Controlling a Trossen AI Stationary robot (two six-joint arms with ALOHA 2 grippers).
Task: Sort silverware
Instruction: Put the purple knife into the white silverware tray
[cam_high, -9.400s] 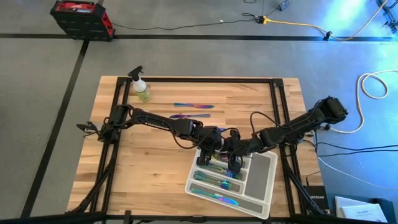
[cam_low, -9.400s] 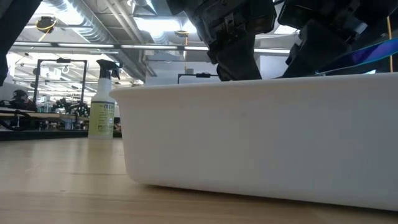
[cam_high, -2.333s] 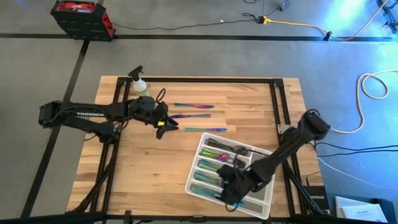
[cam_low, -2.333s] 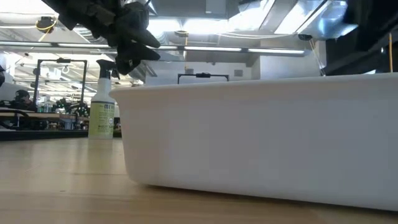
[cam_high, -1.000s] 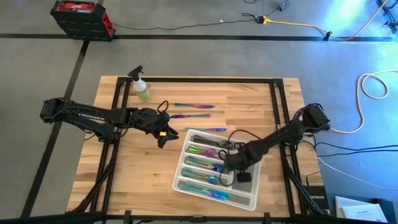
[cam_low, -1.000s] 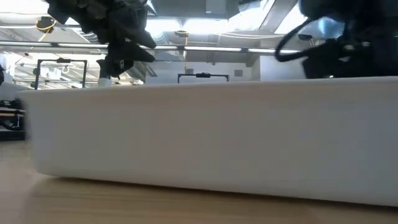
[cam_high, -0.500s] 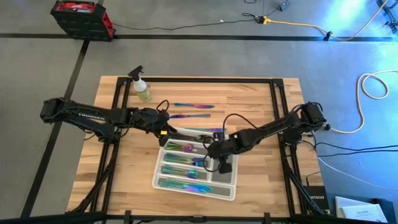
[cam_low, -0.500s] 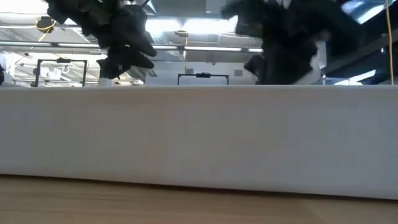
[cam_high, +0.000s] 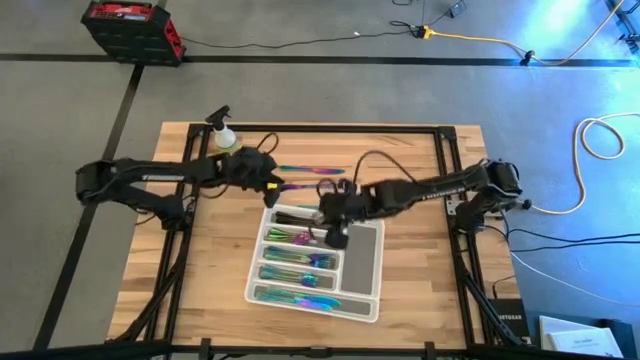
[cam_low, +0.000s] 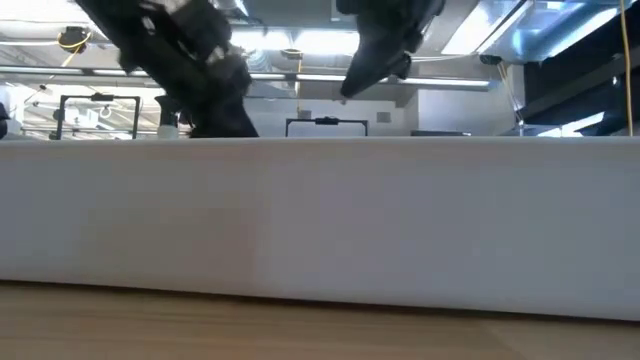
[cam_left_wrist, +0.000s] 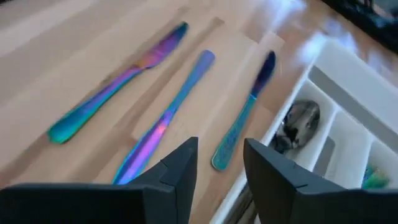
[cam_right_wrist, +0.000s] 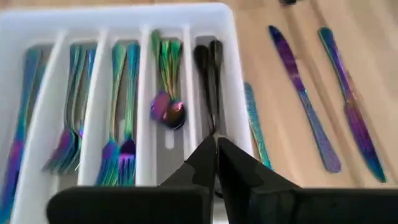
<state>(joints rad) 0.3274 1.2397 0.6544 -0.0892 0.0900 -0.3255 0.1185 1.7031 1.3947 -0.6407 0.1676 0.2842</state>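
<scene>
The white compartment tray (cam_high: 362, 262) lies mid-table, and its near wall (cam_low: 320, 220) fills the low view. Iridescent forks and spoons (cam_right_wrist: 118, 99) and dark spoons (cam_right_wrist: 208, 65) lie in its slots. Three iridescent knives (cam_left_wrist: 168, 115) lie flat on the wood just beyond the tray's far edge. My left gripper (cam_left_wrist: 221, 168) hovers open above the near ends of these knives and touches none; it also shows from above (cam_high: 275, 186). My right gripper (cam_right_wrist: 216, 152) is shut, holds nothing, and hangs above the tray's far end (cam_high: 330, 225), clear of it (cam_low: 372, 50).
A yellow-green spray bottle (cam_high: 228, 140) stands at the far left corner of the table. Black frame rails (cam_high: 445, 170) run along the table's sides. Bare wood lies left of the tray and at the far right.
The tray has slid along the table toward its left edge while my right gripper stood at it, then stopped. My right gripper, still shut, has since risen clear and gone toward the far edge. My left gripper has swung toward the far edge, over the knives, rising a little.
</scene>
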